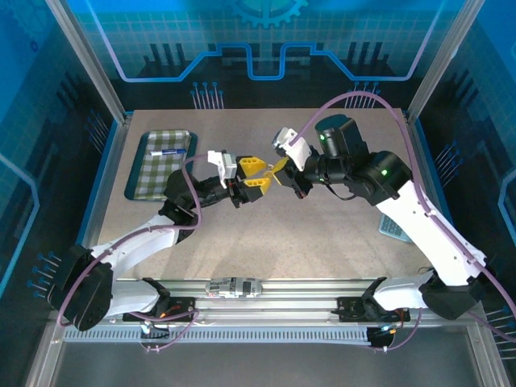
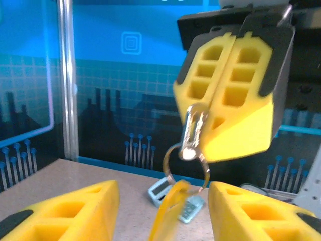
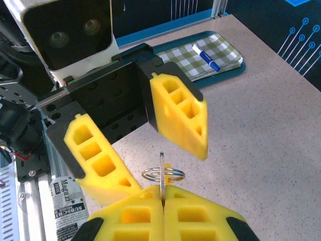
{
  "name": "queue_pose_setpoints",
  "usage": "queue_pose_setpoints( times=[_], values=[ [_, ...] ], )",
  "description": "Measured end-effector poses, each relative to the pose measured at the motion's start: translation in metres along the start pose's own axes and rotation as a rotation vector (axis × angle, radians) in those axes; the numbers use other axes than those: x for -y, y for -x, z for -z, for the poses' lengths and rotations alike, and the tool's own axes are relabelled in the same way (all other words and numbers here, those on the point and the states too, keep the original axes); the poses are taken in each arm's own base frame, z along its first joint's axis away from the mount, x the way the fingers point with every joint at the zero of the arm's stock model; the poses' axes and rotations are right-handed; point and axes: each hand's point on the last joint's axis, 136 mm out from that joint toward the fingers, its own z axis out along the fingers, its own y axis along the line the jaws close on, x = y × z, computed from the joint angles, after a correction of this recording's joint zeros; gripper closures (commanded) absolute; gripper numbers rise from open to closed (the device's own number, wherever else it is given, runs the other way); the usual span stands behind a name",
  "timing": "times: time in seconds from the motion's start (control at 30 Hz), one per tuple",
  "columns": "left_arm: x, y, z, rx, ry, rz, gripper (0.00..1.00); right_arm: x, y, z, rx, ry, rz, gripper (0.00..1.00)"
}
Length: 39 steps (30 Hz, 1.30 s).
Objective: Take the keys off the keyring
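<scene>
Over the mid table (image 1: 322, 242), the 2 grippers are seen tip to tip, held clear of the surface.

R gripper (image 3: 163, 197): its 2 fingers are pressed together, and the key (image 2: 193, 128) is pinched btwn the pads w/ 1 end sticking out toward the L gripper. The blade end of the key is gripped.

The keyring (image 2: 169, 208), a yellow-orange tag on a wire loop (image 3: 146, 174), is seen hanging from the key's exposed end, so key and ring are not yet parted.

L gripper (image 2: 163, 191): its fingers are spread wide and nothing is gripped. The tag is hung in the gap btwn them, and no contact w/ either finger can be made out.

At far left, a checked tray (image 1: 137, 173) is laid flat, w/ 1 marker (image 1: 169, 151) on it.
</scene>
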Motion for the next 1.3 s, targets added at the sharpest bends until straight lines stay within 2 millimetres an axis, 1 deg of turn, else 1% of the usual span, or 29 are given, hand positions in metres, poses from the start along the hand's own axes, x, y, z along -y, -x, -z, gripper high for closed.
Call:
queue_pose_setpoints(
  times=[0.1, 0.33, 0.57, 0.67, 0.97, 1.13, 1.2, 1.3],
  values=[
    [-0.001, -0.002, 0.002, 0.007, 0.012, -0.023, 0.48, -0.001, 0.004, 0.005, 0.004, 0.000, -0.003, 1.00],
    [0.004, 0.007, 0.001, 0.044, -0.009, -0.080, 0.47, -0.002, 0.005, 0.008, -0.001, 0.002, -0.017, 1.00],
    [0.022, 0.018, -0.009, 0.062, -0.089, -0.131, 0.46, -0.003, 0.004, 0.007, -0.006, 0.010, -0.027, 1.00],
    [0.027, 0.017, -0.011, 0.059, -0.104, -0.148, 0.46, -0.005, 0.004, 0.007, -0.004, 0.021, -0.033, 1.00],
    [0.020, 0.007, -0.019, 0.042, -0.099, -0.150, 0.46, -0.010, 0.006, 0.007, 0.006, 0.051, -0.053, 1.00],
    [0.015, 0.007, -0.022, 0.060, -0.083, -0.166, 0.47, -0.014, 0.008, 0.008, 0.016, 0.078, -0.072, 1.00],
    [0.014, 0.007, -0.023, 0.069, -0.083, -0.172, 0.51, -0.015, 0.009, 0.008, 0.019, 0.088, -0.079, 1.00],
    [0.012, 0.009, -0.025, 0.082, -0.083, -0.183, 0.64, -0.015, 0.009, 0.008, 0.021, 0.095, -0.086, 1.00]
  ],
)
